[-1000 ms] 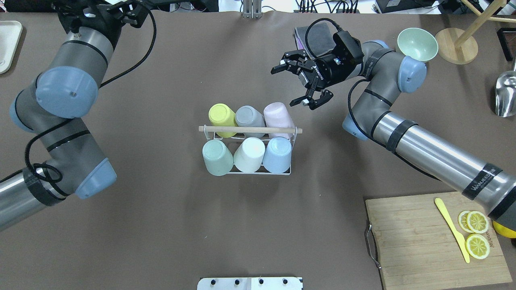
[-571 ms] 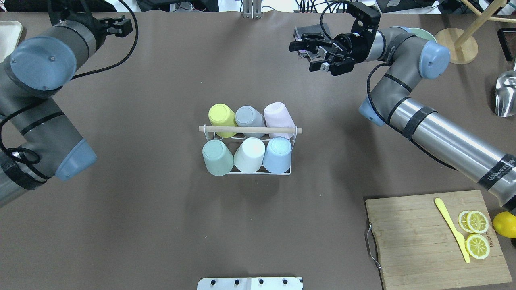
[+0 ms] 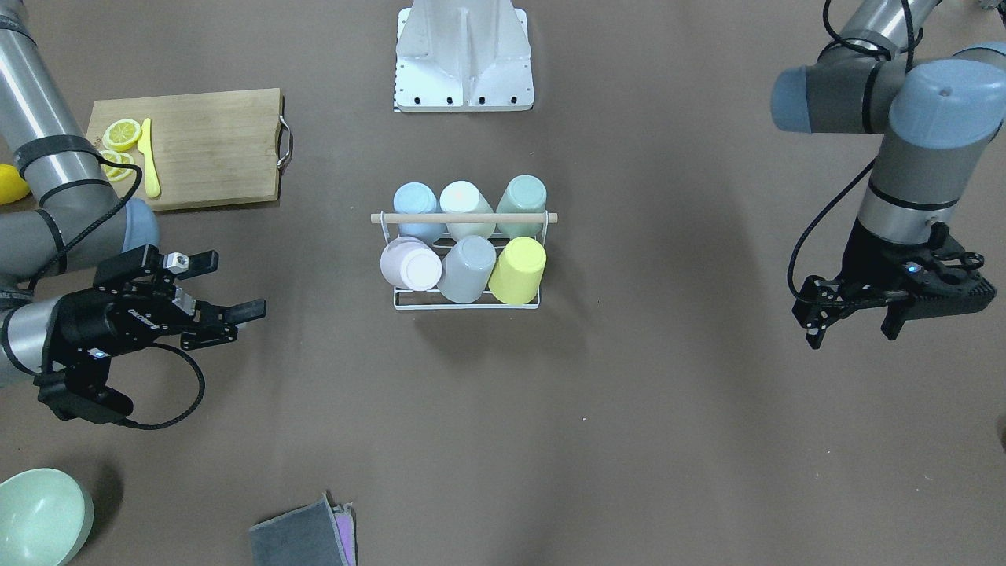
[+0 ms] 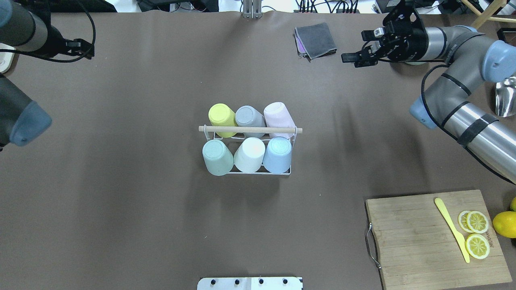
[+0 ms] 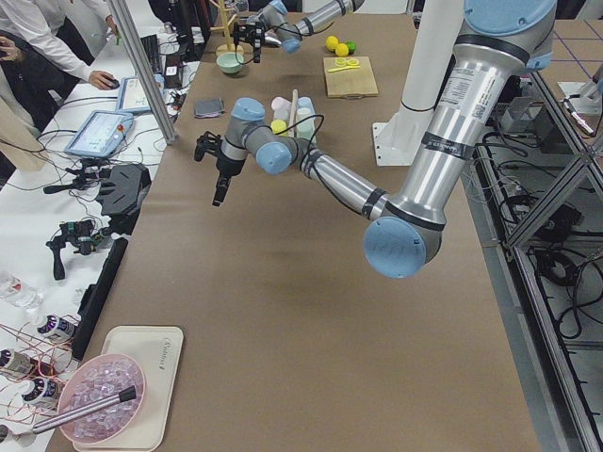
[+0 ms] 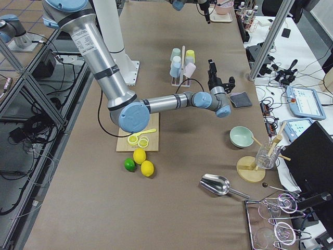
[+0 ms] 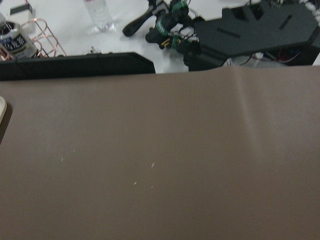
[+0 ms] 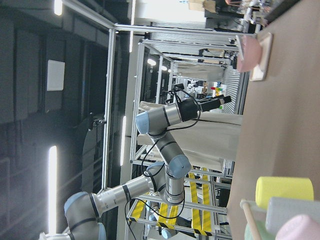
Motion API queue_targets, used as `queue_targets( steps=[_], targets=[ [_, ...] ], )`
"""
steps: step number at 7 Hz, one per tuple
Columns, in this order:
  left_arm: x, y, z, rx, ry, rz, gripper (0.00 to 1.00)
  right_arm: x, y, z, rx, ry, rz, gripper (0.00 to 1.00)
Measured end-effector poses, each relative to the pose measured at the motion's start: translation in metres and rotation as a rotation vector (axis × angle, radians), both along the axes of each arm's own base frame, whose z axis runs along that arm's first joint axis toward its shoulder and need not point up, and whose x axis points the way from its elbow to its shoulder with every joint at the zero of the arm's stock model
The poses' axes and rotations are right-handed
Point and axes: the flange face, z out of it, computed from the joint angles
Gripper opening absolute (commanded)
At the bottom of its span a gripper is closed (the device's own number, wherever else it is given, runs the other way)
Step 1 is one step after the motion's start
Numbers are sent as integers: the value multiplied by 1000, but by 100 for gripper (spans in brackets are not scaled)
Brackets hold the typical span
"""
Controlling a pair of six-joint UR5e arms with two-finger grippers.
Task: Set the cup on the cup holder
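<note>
All 6 pastel plastic cups [image 4: 249, 155] sat upturned on the white wire, wooden-handled cup holder [image 4: 250, 129], midway between the right hand [image 3: 236, 284] and left hand [image 3: 851, 334], both spread open, empty. Task seemed complete; nothing left.

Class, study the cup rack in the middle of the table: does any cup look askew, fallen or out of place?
One cup looks askew. All six cups sit upside down on the cup holder, three per row. The pink cup tilts slightly toward the rack's middle, but is seated.
</note>
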Motion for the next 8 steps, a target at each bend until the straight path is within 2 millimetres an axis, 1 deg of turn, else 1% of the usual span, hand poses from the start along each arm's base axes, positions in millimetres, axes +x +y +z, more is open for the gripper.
queue_targets(
  steps=[1, 2, 3, 5, 6, 7, 8],
  targets=[
    [-31, 5, 25, -43, 23, 84, 97, 17, 20, 16, -100, 70, -116, 99],
    [-66, 12, 55, -70, 26, 157, 97, 25, 42, 30, -176, 165, -216, 99],
    [-99, 24, 89, -87, 10, 218, 97, 28, 62, 39, -222, 297, -294, 99],
    [-164, 60, 171, -134, -1, 308, 97, 28, 103, 52, -238, 587, -398, 98],
    [-194, 84, 220, -174, 7, 340, 97, 40, 130, 61, -195, 719, -425, 95],
    [-218, 105, 266, -217, 12, 360, 97, 65, 152, 70, -146, 832, -425, 93],
    [-234, 119, 296, -255, 18, 369, 97, 94, 164, 80, -105, 919, -396, 98]
  ],
)
